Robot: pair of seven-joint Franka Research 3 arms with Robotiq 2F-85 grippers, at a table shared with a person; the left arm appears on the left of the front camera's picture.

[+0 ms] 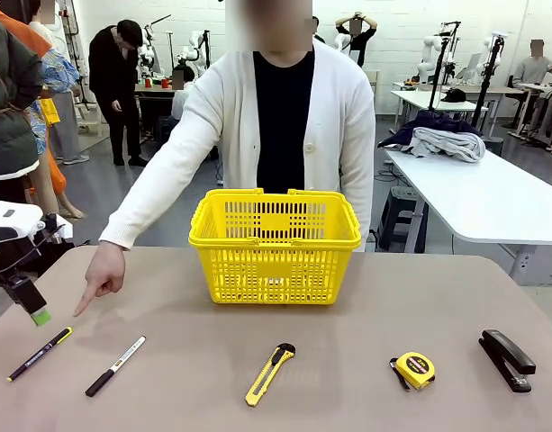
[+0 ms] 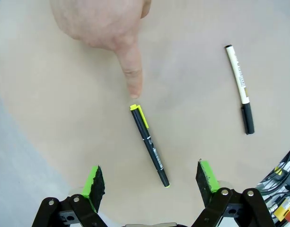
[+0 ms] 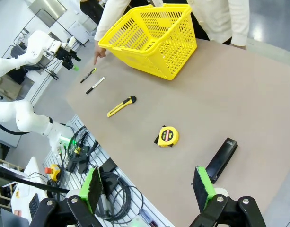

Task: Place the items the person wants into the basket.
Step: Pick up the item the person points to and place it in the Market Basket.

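The person's hand (image 1: 104,270) points at the pen (image 2: 149,144), which lies left of the basket (image 1: 276,270) — picking begins. The left gripper (image 2: 151,176) hovers over it, wide open and empty; next, probably lower and pinch the barrel.

marker (image 2: 239,87) and pen (image 2: 150,144) print too small to read.

Bright, even light from overhead leaves only soft, short shadows on my matte beige tabletop (image 1: 348,360). My wrist cameras bow the tabletop's edges, and the person's pointing hand (image 2: 102,23) looks slightly soft up close.
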